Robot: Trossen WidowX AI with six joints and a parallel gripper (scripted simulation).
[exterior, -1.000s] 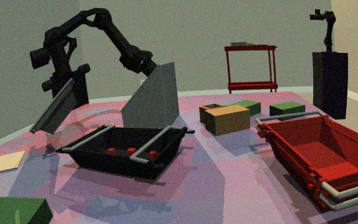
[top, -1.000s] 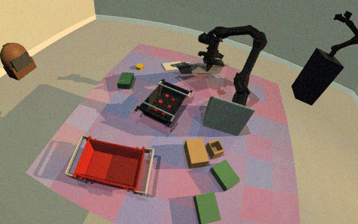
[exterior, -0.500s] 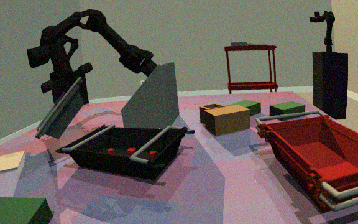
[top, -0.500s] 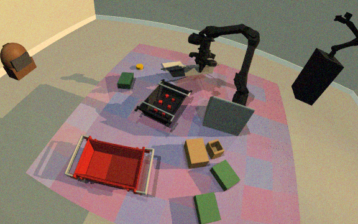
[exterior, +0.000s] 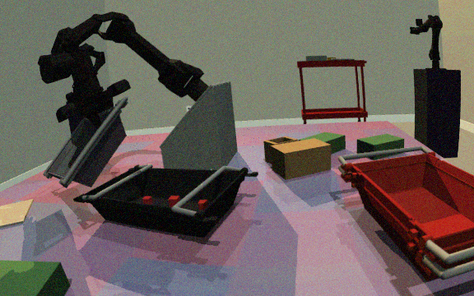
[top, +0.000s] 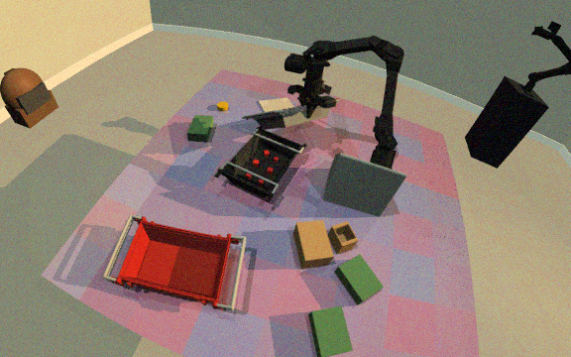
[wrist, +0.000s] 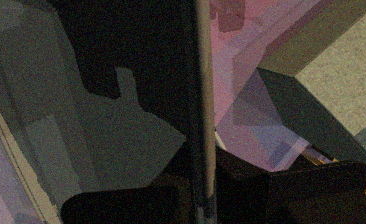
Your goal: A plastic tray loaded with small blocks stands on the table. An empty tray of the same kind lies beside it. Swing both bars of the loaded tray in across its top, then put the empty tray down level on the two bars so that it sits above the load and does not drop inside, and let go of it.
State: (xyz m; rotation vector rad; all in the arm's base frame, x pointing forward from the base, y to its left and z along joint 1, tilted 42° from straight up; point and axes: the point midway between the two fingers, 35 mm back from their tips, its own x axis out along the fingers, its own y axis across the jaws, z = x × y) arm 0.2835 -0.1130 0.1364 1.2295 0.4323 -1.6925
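Red bin (top: 175,261) (exterior: 426,197) beside tan box (top: 313,244) (exterior: 301,158).

Around us, plain grey-green walls (top: 439,35) (exterior: 262,33) are rising behind the scene, and 1 wall in the top view is glowing warm yellow (top: 57,35). Pale skirting (top: 226,34) (exterior: 270,122) is running along their foot, above a sandy, speckled floor (top: 513,238) (wrist: 344,70). In the exterior view we are seeing 1 red cart (exterior: 332,64) standing well back near the wall, its 2 levels joined by thin posts, with small items lying on top. Light is falling unevenly, leaving broad dark shadows across the floor.
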